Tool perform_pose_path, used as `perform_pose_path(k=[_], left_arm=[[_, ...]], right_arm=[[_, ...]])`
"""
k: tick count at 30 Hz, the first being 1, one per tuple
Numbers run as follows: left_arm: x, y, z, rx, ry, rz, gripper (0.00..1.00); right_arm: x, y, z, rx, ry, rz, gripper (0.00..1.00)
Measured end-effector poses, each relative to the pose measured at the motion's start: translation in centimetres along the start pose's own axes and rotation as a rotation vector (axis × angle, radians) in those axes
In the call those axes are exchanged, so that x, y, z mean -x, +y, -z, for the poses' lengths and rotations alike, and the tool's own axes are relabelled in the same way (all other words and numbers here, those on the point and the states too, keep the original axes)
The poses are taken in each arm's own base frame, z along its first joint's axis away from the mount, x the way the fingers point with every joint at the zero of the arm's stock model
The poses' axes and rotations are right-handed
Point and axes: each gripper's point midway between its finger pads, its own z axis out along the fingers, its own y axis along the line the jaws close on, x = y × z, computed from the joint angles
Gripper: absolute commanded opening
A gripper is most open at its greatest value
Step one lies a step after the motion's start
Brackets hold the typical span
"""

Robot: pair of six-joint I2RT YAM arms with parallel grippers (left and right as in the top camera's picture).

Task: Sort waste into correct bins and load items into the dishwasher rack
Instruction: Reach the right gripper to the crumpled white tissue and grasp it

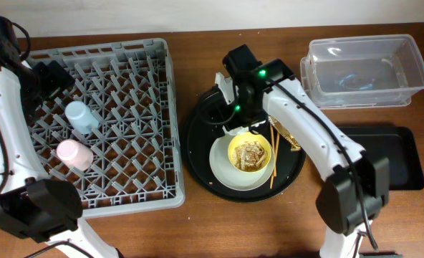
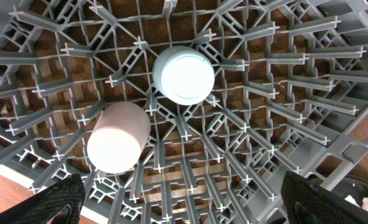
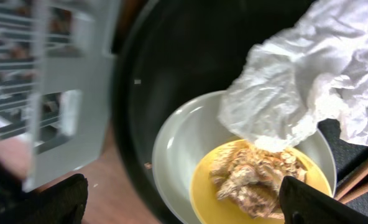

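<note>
The grey dishwasher rack [image 1: 137,79] holds the blue cup [image 1: 81,116] and the pink cup [image 1: 76,154], both upside down; both show in the left wrist view, blue [image 2: 183,74] and pink [image 2: 117,138]. My left gripper [image 2: 184,202] is open and empty above the rack [image 2: 277,124]. My right gripper [image 3: 184,202] is open and empty over the round black tray, above the pale plate [image 3: 178,143] and the yellow bowl [image 3: 212,193] of food scraps [image 3: 252,177]. A crumpled white napkin [image 3: 308,81] lies just beyond the bowl. Chopsticks [image 1: 273,154] and the gold wrapper [image 1: 291,136] lie right of the bowl [image 1: 251,154].
The large round black tray [image 1: 198,143] stands between the rack and the bins. The clear tub [image 1: 362,68] is at the back right. The flat black tray [image 1: 394,154] lies in front of it. My right arm [image 1: 305,129] reaches across the round tray.
</note>
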Motion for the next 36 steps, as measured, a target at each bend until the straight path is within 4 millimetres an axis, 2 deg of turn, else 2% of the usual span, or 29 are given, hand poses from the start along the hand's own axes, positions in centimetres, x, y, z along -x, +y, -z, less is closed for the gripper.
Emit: perform_pose_path(k=[4, 6, 7, 14, 16, 19, 22, 24, 29, 32, 34, 36], left_arm=[[0.0, 0.0, 0.0, 0.000, 0.000, 0.000, 0.99], [0.0, 0.0, 0.0, 0.000, 0.000, 0.000, 0.99], [0.0, 0.0, 0.0, 0.000, 0.000, 0.000, 0.99], [0.0, 0.0, 0.0, 0.000, 0.000, 0.000, 0.99], [0.0, 0.0, 0.0, 0.000, 0.000, 0.000, 0.99], [0.0, 0.0, 0.0, 0.000, 0.000, 0.000, 0.99], [0.0, 0.0, 0.0, 0.000, 0.000, 0.000, 0.99], [0.0, 0.0, 0.0, 0.000, -0.001, 0.000, 0.99], [0.0, 0.0, 0.0, 0.000, 0.000, 0.000, 0.99], [0.0, 0.0, 0.0, 0.000, 0.000, 0.000, 0.99], [0.0, 0.0, 0.0, 0.000, 0.000, 0.000, 0.99], [0.0, 0.0, 0.0, 0.001, 0.000, 0.000, 0.99]], right_arm=[[-0.3, -2.8, -1.5, -0.160, 0.039, 0.000, 0.90], [-0.4, -3.6, -2.3, -0.251, 0.061, 0.038, 0.89], [-0.5, -3.7, -2.7, -0.294, 0.070, 0.066, 0.86], [0.8, 0.0, -4.7, -0.398, 0.026, 0.275, 0.74], [0.8, 0.0, -5.3, -0.423, 0.032, 0.295, 0.74], [0.8, -1.3, -6.2, -0.481, 0.058, 0.299, 0.71], [0.7, -2.7, -7.2, -0.524, 0.090, 0.299, 0.45], [0.8, -3.2, -7.6, -0.541, 0.096, 0.297, 0.04], [0.9, -3.3, -7.5, -0.551, 0.092, 0.297, 0.04], [0.3, -3.7, -7.1, -0.576, 0.116, 0.285, 0.04], [0.4, -3.9, -6.0, -0.601, 0.117, 0.253, 0.04], [1.8, -3.3, -4.1, -0.610, 0.063, 0.210, 0.04]])
